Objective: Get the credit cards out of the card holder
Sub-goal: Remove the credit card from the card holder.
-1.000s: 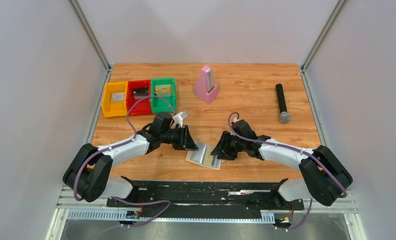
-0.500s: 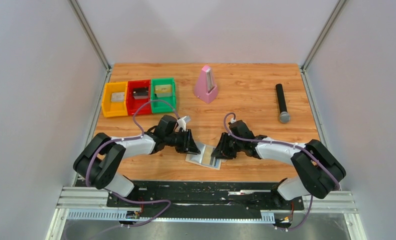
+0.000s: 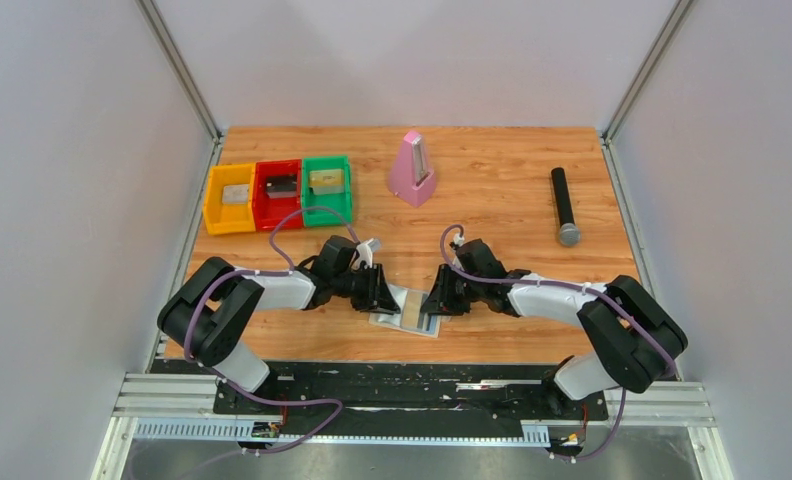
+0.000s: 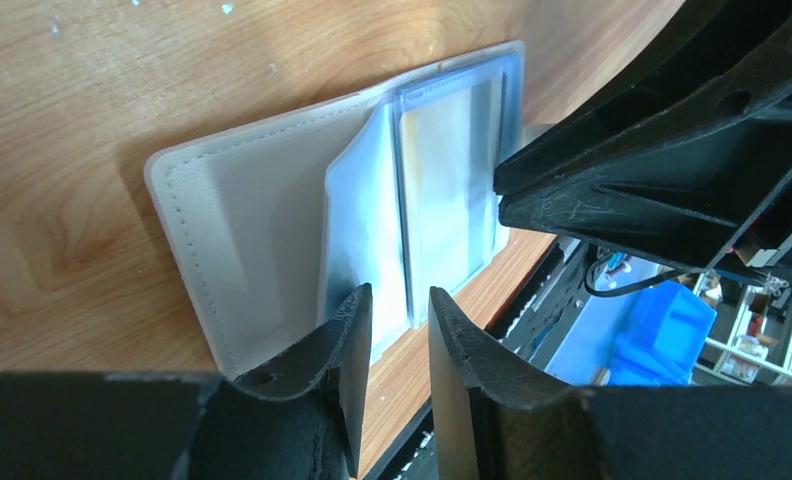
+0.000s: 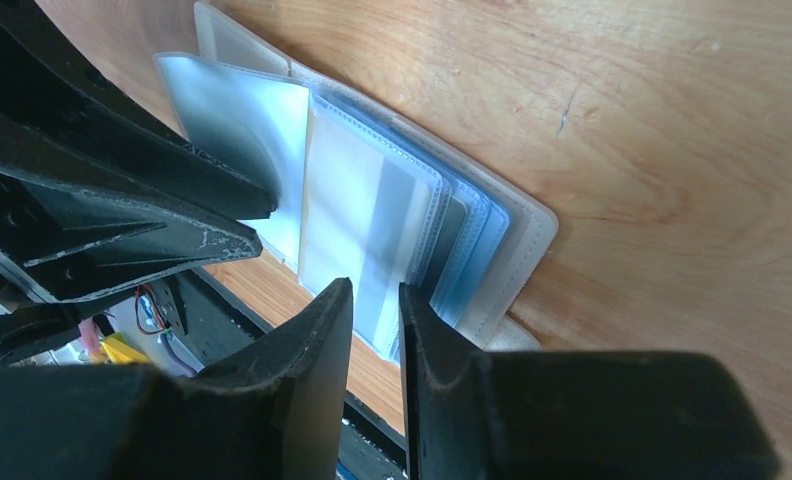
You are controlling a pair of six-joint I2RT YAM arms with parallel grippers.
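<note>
Both jaws closer over card holder (image 3: pixel 409 313)

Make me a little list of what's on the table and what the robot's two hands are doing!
card holder: lying open between the grippers
yellow card: tucked in a clear sleeve
left gripper: slightly open over the sleeves
right gripper: slightly open, facing the left one
farther back: pink metronome, black microphone, yellow bin, red bin, green bin

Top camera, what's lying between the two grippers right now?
The card holder, spread open, lies between the left gripper and the right gripper, one at each side of it. The top view shows this.
</note>
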